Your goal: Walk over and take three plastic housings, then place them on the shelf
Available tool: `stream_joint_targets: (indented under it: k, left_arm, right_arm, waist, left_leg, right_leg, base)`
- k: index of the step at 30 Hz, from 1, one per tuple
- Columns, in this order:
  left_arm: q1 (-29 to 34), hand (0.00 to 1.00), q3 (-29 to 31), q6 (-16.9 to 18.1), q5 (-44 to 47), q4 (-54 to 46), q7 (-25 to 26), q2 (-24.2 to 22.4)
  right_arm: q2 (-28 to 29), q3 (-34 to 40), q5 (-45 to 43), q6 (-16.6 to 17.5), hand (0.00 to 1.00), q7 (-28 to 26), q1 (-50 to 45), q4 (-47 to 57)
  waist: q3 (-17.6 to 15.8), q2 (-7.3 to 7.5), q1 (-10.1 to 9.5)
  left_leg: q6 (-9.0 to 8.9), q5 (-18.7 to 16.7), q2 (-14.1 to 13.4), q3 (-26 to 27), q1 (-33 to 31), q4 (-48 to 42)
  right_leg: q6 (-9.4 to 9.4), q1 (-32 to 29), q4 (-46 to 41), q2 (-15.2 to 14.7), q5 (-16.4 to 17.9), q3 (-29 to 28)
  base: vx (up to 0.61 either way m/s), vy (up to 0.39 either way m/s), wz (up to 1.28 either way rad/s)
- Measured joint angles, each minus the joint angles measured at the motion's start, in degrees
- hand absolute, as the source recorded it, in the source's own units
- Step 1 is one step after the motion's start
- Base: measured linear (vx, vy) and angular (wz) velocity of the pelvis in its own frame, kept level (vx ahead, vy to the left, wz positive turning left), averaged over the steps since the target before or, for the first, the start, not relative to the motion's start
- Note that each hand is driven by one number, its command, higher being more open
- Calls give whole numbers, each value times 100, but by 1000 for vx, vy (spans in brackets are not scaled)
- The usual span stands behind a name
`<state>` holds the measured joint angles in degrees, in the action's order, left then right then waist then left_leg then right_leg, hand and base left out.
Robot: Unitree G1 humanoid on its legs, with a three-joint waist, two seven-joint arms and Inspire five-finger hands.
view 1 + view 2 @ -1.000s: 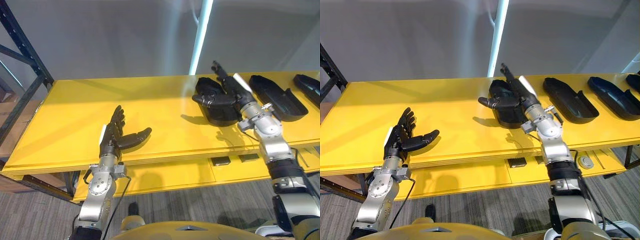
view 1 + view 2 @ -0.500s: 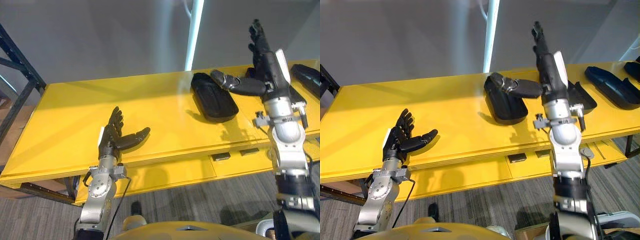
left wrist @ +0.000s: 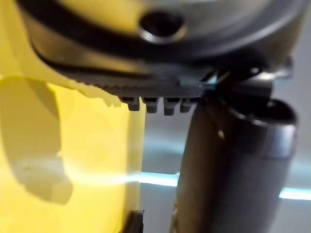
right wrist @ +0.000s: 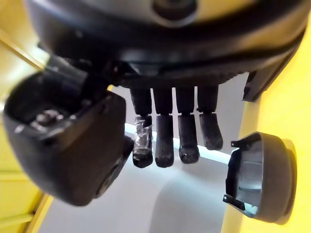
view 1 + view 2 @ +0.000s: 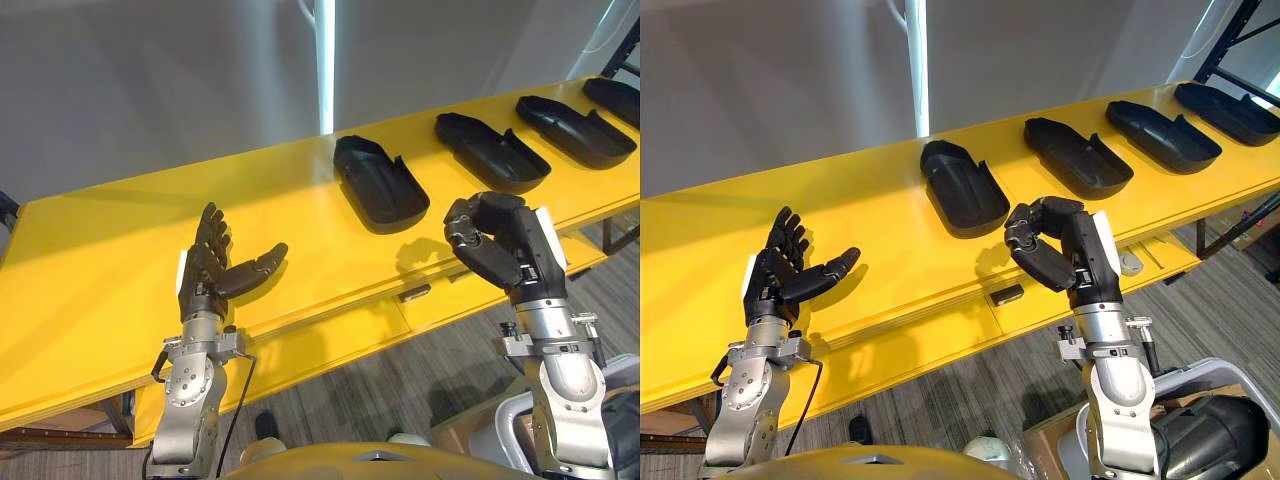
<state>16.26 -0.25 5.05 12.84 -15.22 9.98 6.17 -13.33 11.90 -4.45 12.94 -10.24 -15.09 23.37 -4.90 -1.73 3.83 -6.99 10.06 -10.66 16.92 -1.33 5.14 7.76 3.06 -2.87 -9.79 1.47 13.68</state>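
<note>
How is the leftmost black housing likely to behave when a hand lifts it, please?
The housing looks a thin, hollow shell: probably light and fairly stiff. Lying flat on the yellow surface, it seems unlikely to roll.

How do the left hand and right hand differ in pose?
The left hand has straight, spread fingers; the right hand has curled fingers. The left hand shows over a bare part of the yellow shelf, the right hand at its front edge below a black housing. Both hold nothing.

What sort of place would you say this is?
Probably a factory or warehouse storage area: black plastic housings lie in a row on a long yellow shelf, with a dark metal rack upright at its right end.
</note>
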Motion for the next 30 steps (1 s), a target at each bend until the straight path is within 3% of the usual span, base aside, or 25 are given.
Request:
stream_joint_targets:
  k: [7, 17, 22, 30]
  left_arm:
    - [40, 100, 1, 0, 1, 0, 232, 15]
    - [230, 100, -217, 24, -4, 0, 304, 50]
    - [226, 100, -228, 24, -3, 1, 309, 53]
    - [214, 100, -440, 23, -4, 3, 157, 73]
  right_arm:
    - [-20, -255, -765, -143, 0, -336, -440, -34]
    - [149, -592, -776, -377, 0, -341, -692, -1247]
    - [157, -717, -751, -331, 0, -87, -385, -1946]
    - [152, -809, -706, 33, 0, 343, 191, -2368]
  waist:
    - [1, 3, -39]
    - [10, -8, -37]
    - [46, -34, -54]
    - [122, -121, -111]
  left_leg:
    - [18, 8, 1, 14, 0, -1]
    - [15, 6, 0, 40, 20, -1]
    - [17, 6, 0, 31, 50, -1]
    - [45, 44, 8, -116, 32, 0]
  right_leg:
    - [7, -1, 0, -1, -3, -3]
    - [3, -1, -6, -1, 1, -26]
    - [3, 17, -18, -1, -1, -50]
    - [-31, 122, -10, 2, 21, 124]
  base:
    - [0, 0, 0]
    - [2, -1, 0]
    - [-1, 0, -2]
    - [-9, -3, 10]
